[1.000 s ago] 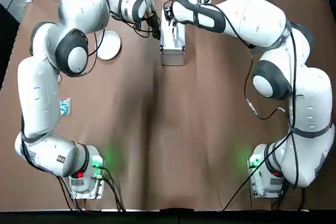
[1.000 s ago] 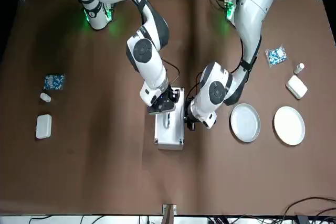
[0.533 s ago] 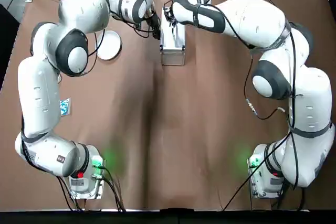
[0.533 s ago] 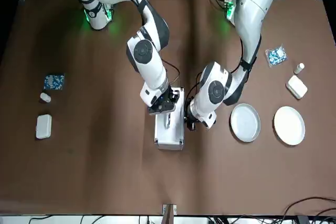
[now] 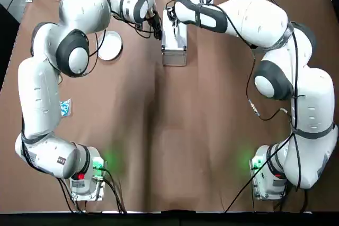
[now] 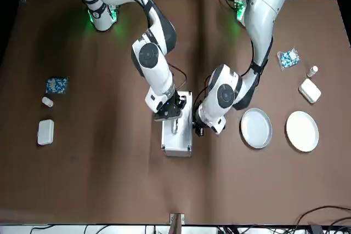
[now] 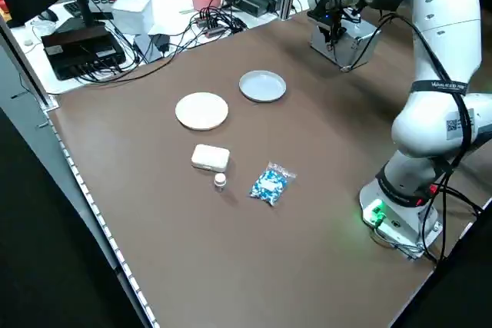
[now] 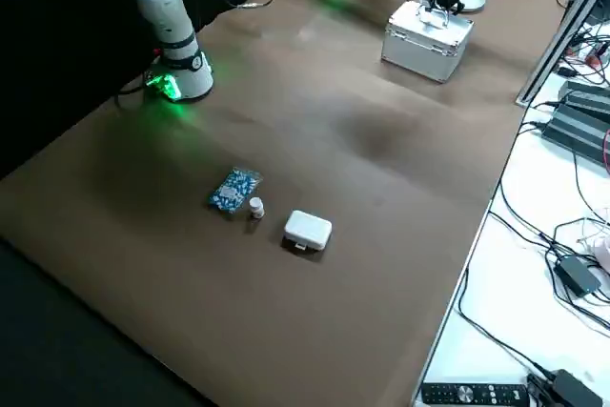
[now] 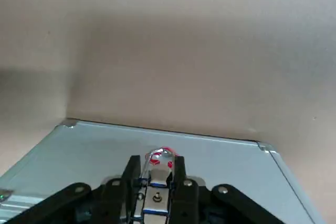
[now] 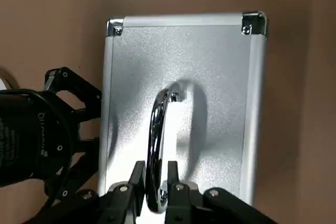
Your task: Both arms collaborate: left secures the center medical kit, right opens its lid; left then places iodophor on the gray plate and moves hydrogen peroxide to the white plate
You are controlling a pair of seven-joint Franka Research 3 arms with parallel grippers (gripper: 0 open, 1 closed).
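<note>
Right gripper shifted slightly, spread astride the medical kit's handle; left gripper pinches its latch.

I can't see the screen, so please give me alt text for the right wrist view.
The right gripper has its two fingers on either side of the slim chrome handle on the closed lid of a silver metal case. The black left gripper is beside the case, with brown table around.
</note>
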